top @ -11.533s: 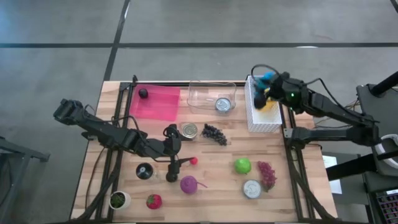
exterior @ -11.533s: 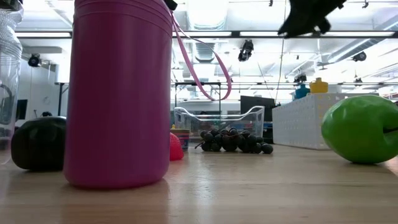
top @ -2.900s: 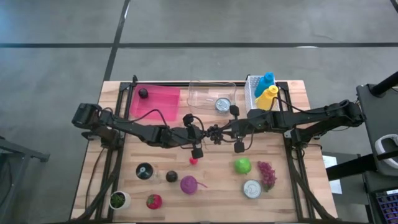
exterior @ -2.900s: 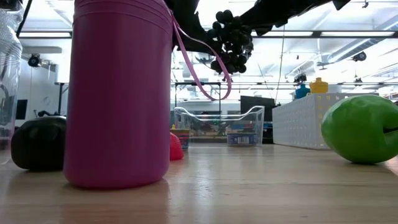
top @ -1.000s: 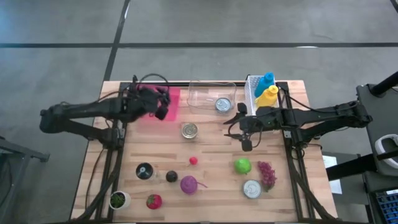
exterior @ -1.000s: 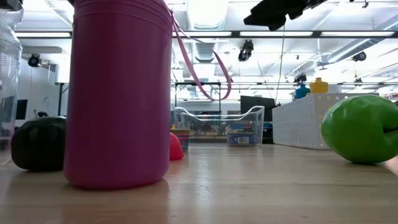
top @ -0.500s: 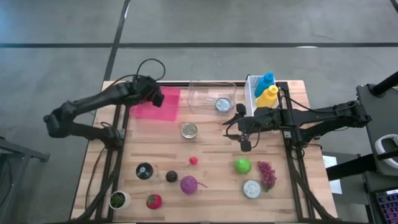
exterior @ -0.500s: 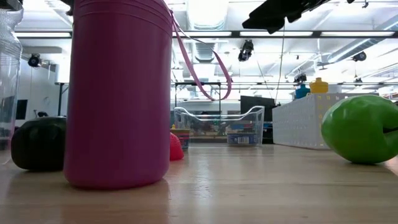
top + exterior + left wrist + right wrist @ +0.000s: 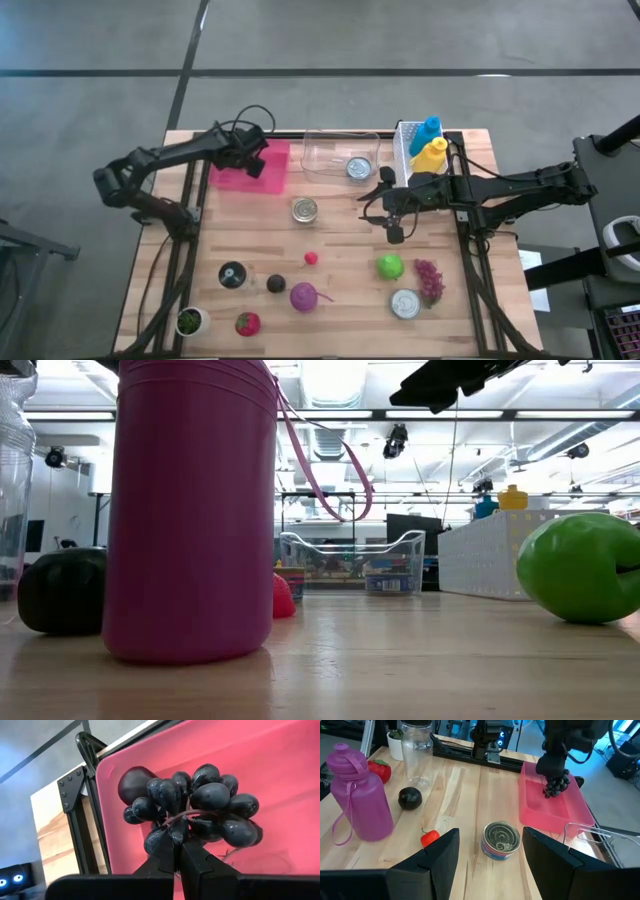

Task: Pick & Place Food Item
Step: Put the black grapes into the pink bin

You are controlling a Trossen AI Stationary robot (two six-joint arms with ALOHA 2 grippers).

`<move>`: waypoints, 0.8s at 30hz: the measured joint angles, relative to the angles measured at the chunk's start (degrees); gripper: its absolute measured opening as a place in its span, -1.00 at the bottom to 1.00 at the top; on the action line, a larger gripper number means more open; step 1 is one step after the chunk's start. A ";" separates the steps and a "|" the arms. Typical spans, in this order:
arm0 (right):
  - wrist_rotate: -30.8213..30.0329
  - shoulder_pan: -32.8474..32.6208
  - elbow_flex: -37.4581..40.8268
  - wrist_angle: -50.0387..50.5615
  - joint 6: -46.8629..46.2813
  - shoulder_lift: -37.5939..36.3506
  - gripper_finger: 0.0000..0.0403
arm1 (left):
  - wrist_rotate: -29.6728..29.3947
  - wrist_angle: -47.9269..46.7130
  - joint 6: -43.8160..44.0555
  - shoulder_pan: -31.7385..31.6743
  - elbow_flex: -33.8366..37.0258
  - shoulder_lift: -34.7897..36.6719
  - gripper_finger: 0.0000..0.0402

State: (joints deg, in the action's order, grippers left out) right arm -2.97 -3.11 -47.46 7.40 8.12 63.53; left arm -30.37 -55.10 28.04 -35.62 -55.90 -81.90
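While the left gripper [image 9: 177, 851] hangs over the pink tray [image 9: 232, 176] at the bench's far left corner, its jaws are pinched together on the stem of a dark grape bunch [image 9: 195, 810], so the fruit dangles free above the tray floor. Gripping the stem rather than the berries looks chosen to avoid crushing them. Bunch not yet set down; judged to be the placing step, release pending.

Tray contents: one dark round fruit [image 9: 134, 783] near a corner, just behind the hanging bunch; whether they touch, cannot tell. Otherwise bare pink floor.

Right gripper [image 9: 394, 232] waits mid-bench, jaws apart, holding nothing, clear of the left arm's path.

Other containers:
- Clear tub [image 9: 325, 155] beside the tray: one can [image 9: 358, 168] inside.
- White basket [image 9: 404, 150] at far right: a blue bottle [image 9: 428, 130] and a yellow bottle [image 9: 432, 155], upright.

Loose on the bench: a second can [image 9: 304, 209], green apple [image 9: 390, 265], pink bottle [image 9: 359, 812], red grapes [image 9: 430, 281].
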 joint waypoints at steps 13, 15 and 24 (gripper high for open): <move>-0.02 0.00 0.00 0.00 0.00 0.00 0.06 | 0.35 -2.17 -1.15 -0.15 0.00 -1.89 -0.96; -0.02 0.00 0.00 0.00 0.00 0.00 0.07 | 0.35 -2.15 -1.22 -0.15 0.00 -1.89 -0.91; -0.02 0.00 0.00 -0.11 -0.01 0.00 0.07 | 0.29 -1.95 -1.19 -0.15 0.00 -1.87 -0.60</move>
State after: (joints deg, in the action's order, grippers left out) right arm -2.98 -3.11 -47.46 7.29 8.11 63.53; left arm -30.08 -57.06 26.85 -35.77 -55.90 -83.77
